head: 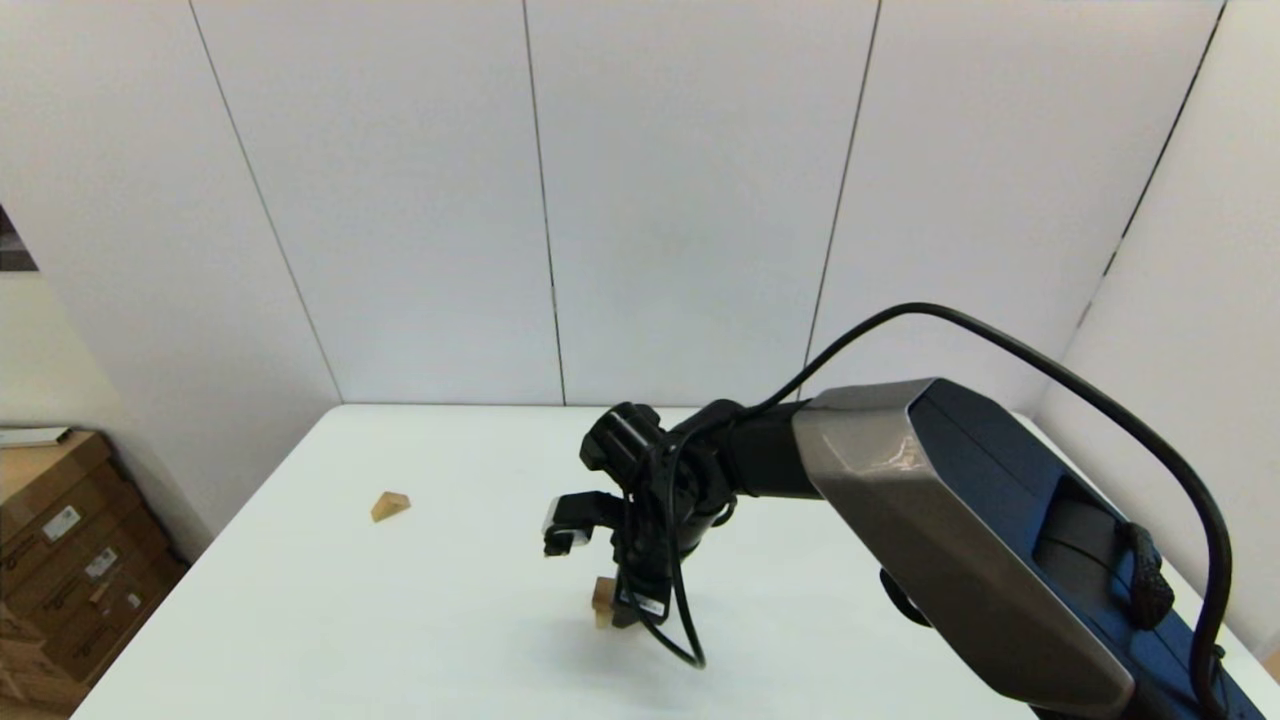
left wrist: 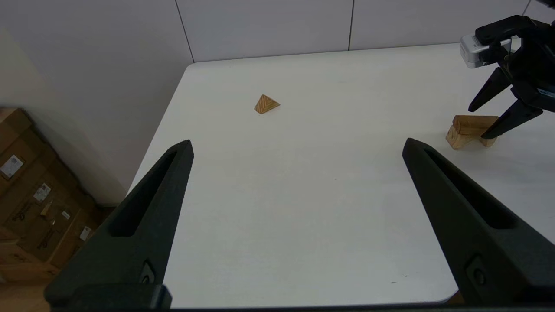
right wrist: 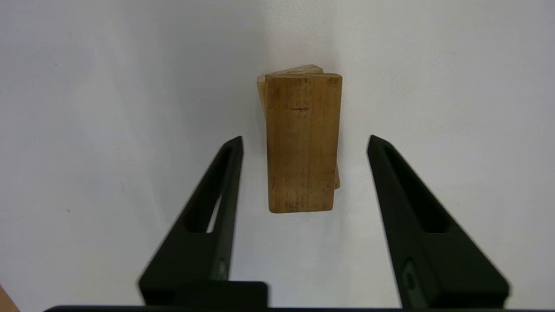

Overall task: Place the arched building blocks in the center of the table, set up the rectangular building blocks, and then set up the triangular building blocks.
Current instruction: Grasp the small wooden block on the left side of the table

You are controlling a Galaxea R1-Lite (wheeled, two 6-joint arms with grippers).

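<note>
The rectangular slab (right wrist: 301,143) lies flat on top of the arched block (right wrist: 295,70), a little skewed, near the middle of the white table (head: 450,620). My right gripper (right wrist: 305,140) hangs over the stack, open, one finger on each side and touching neither. The left wrist view shows the slab (left wrist: 468,123), the arched block's leg (left wrist: 455,138) and my right gripper (left wrist: 477,123) straddling them. In the head view the stack (head: 603,598) is mostly hidden behind my right gripper (head: 622,605). The triangular block (head: 390,506) (left wrist: 266,104) lies alone at the far left. My left gripper (left wrist: 298,145) stays open above the table's near-left part.
Cardboard boxes (head: 60,560) (left wrist: 34,203) are stacked on the floor past the table's left edge. White wall panels close off the back and right. My right arm and its cable (head: 960,530) cross the right half of the table.
</note>
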